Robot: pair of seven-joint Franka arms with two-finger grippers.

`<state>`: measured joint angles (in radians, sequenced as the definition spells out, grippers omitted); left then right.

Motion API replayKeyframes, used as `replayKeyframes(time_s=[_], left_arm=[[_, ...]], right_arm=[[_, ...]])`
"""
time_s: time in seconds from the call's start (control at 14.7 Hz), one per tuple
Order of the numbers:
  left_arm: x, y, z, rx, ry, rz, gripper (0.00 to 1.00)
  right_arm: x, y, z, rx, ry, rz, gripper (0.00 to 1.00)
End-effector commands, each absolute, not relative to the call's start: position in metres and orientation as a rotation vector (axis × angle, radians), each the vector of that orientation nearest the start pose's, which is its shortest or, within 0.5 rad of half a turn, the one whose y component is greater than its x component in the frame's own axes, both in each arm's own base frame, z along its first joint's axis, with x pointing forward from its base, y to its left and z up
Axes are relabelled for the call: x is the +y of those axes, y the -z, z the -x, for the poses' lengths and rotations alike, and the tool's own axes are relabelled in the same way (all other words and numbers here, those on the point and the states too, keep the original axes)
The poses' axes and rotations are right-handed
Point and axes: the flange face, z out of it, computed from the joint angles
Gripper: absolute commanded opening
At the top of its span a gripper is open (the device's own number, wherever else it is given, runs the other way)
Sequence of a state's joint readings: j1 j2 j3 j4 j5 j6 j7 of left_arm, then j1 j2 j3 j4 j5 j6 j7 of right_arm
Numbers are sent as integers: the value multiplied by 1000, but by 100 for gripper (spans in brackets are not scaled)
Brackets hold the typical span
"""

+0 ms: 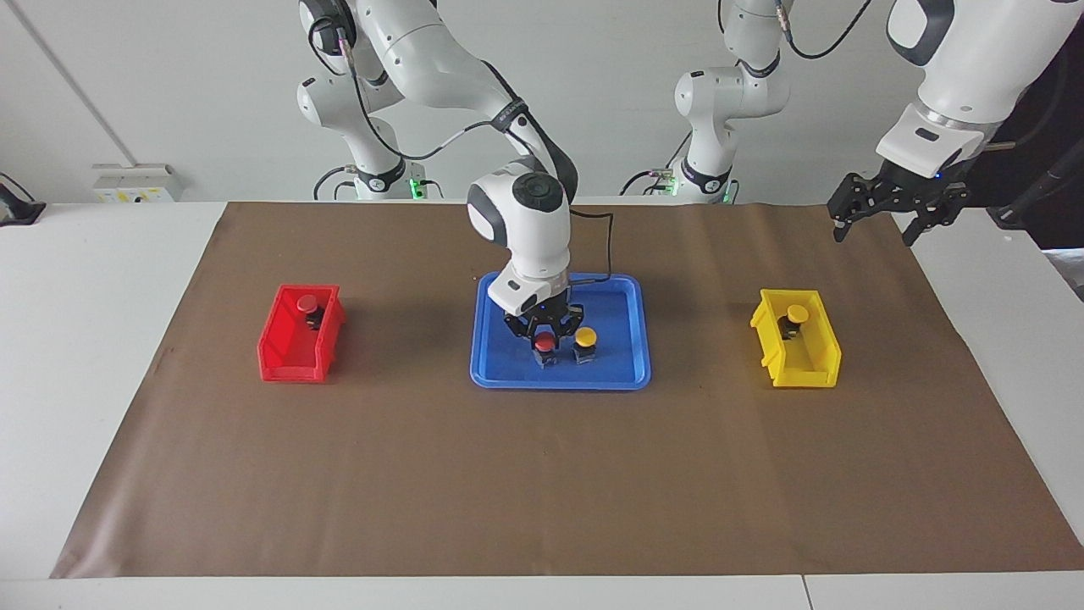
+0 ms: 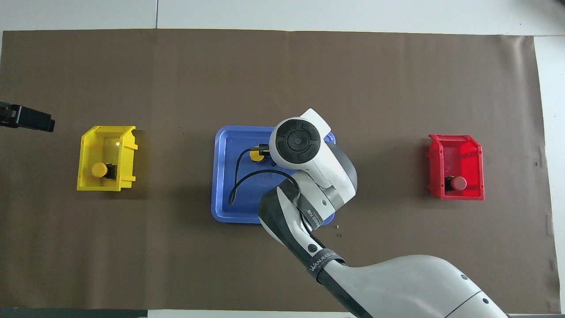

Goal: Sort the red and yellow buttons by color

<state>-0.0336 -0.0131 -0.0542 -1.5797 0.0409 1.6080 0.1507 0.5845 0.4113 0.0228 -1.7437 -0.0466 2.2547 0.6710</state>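
A red button [image 1: 544,342] and a yellow button [image 1: 585,339] stand side by side in the blue tray [image 1: 614,373]. My right gripper [image 1: 545,337] is down in the tray, its fingers closed on either side of the red button, whose base rests on the tray floor. In the overhead view the right arm's wrist hides this gripper and the red button; only the yellow button [image 2: 256,155] shows. A second red button [image 1: 307,303] lies in the red bin [image 1: 284,356]. A second yellow button [image 1: 797,314] lies in the yellow bin [image 1: 804,368]. My left gripper [image 1: 875,233] waits open, raised past the yellow bin.
The red bin [image 2: 457,145] sits toward the right arm's end of the brown mat, the yellow bin [image 2: 106,132] toward the left arm's end, the blue tray [image 2: 225,176] between them. A black cable [image 2: 236,185] loops over the tray.
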Motion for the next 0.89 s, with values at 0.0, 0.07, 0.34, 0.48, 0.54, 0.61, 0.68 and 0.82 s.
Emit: replayKeyframes(time_s=[0.0, 0.07, 0.34, 0.48, 0.54, 0.61, 0.68, 0.82], left_arm=[[-37, -612, -544, 336, 83, 3115, 100], [-43, -600, -543, 252, 139, 3131, 100], [-146, -542, -548, 133, 135, 3155, 100], [-217, -507, -546, 64, 115, 3163, 99], [-252, -482, -543, -25, 89, 3162, 96], [-290, -459, -534, -81, 85, 3154, 95], [-314, -441, -528, -96, 88, 3135, 95], [-350, -423, -516, -157, 100, 3140, 95]], right_arm=[[367, -401, -568, 22, 135, 3128, 11], [355, -421, -579, 7, 110, 3138, 11], [176, -505, -587, -181, 8, 3151, 11], [67, -503, -564, -276, -34, 3060, 11], [17, -487, -557, -276, -38, 3031, 12], [-10, -472, -552, -337, 54, 3035, 11], [-24, -460, -544, -375, 96, 3038, 11], [-43, -447, -537, -356, 104, 3046, 11]])
